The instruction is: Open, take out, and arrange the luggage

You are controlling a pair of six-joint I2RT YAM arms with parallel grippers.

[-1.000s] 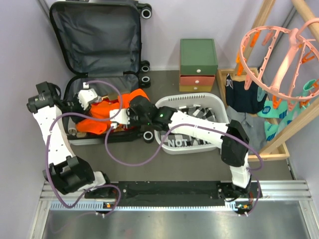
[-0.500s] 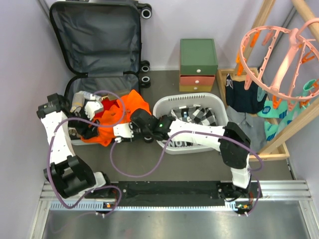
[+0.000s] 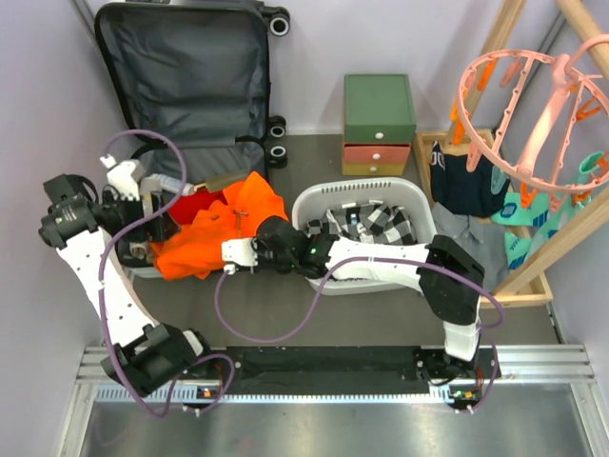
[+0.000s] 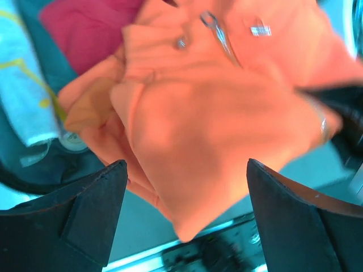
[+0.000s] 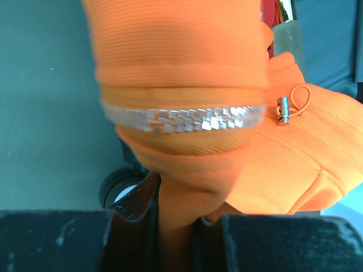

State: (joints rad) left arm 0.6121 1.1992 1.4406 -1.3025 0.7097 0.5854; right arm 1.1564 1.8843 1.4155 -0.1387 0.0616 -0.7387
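Grey floor and lilac walls frame the scene from above. The luggage (image 3: 181,86) lies open at the far left, its lid propped upright against the wall and its lower half flat on the floor, full of clothes. An orange jacket (image 3: 228,214) spills over the near rim of that half onto the floor. The left gripper (image 3: 157,214) hangs over the jacket's left part, and the right gripper (image 3: 238,252) sits at the jacket's near edge, just beside a white basket (image 3: 306,205) of laundry. A green-and-orange drawer box (image 3: 379,109) stands behind the basket, against the wall.

From the left wrist, the left gripper (image 4: 184,215) has its two dark fingers (image 4: 93,215) spread wide, released, with the jacket (image 4: 215,124) below and between them (nothing touches either pad). A pink garment (image 4: 85,28) and a pale blue cloth (image 4: 22,85) lie beyond it.

From the right wrist, the right gripper (image 5: 176,229) is clenched on a fold of the jacket (image 5: 181,51), with the fabric pinched between the fingers. The jacket's silver zip (image 5: 181,119) runs across just above, and a black luggage wheel (image 5: 119,190) shows behind.
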